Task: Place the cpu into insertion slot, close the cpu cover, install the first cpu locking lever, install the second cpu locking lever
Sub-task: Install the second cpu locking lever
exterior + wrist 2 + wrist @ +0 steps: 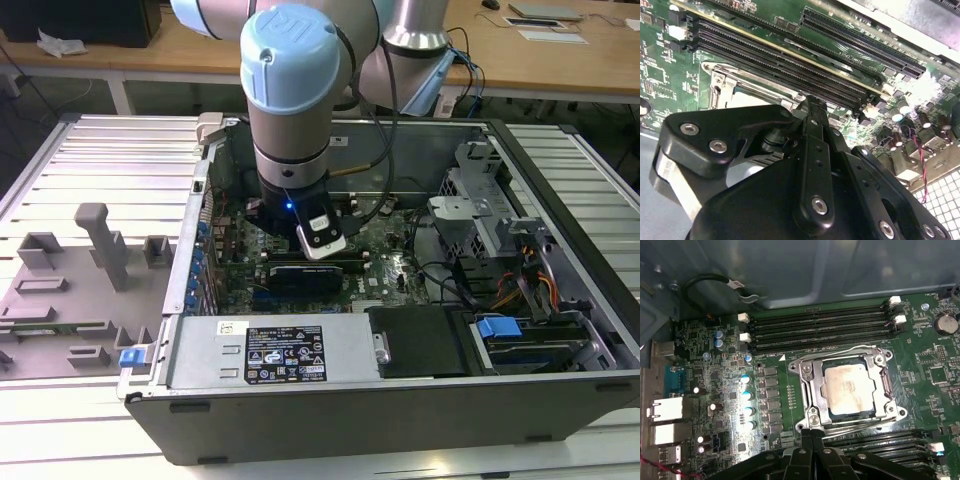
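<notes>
1 cpu (847, 390) seated flat in the socket, framed by the cpu cover (812, 390) lying shut over its edges. Gripper (812, 434) just beside the cpu cover, fingers pressed together and holding nothing, at or near a wire locking lever (860, 424) along that edge. Cannot tell whether latched. Likely risks: slipping off the thin, springy lever and scraping the motherboard (730, 340) beside the cover; pushing askew, missing the hook, leaving the cover loose.
</notes>
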`<state>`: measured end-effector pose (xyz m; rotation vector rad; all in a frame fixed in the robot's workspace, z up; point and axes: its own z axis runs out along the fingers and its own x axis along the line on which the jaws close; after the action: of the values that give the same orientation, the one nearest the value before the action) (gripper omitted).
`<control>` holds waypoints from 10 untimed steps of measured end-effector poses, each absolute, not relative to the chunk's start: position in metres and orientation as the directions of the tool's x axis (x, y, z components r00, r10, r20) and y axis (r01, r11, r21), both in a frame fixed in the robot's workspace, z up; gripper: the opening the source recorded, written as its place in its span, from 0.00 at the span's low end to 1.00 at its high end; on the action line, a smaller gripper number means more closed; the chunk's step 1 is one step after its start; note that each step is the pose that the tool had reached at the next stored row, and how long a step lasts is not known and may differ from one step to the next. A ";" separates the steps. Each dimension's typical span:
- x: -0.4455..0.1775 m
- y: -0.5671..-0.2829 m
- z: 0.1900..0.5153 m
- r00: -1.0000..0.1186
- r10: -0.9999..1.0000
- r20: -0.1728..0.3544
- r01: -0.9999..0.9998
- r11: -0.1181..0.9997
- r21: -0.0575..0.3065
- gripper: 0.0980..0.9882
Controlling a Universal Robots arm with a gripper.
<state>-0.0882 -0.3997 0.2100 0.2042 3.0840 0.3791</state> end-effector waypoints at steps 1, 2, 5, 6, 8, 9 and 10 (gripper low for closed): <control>-0.088 -0.400 0.210 -0.991 0.133 -0.011 0.127 0.961 0.245 0.01; -0.088 -0.400 0.209 -0.991 0.133 -0.011 0.126 0.960 0.249 0.01; -0.089 -0.400 0.208 -0.991 0.133 -0.010 0.126 0.959 0.255 0.01; -0.089 -0.400 0.207 -0.991 0.133 -0.010 0.126 0.958 0.256 0.01; -0.090 -0.400 0.207 -0.991 0.133 -0.010 0.126 0.958 0.258 0.01; -0.090 -0.400 0.206 -0.991 0.133 -0.009 0.126 0.957 0.259 0.01; -0.091 -0.400 0.206 -0.991 0.133 -0.009 0.126 0.957 0.261 0.01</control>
<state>-0.0908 -0.3995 0.2059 0.2040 3.0813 0.4078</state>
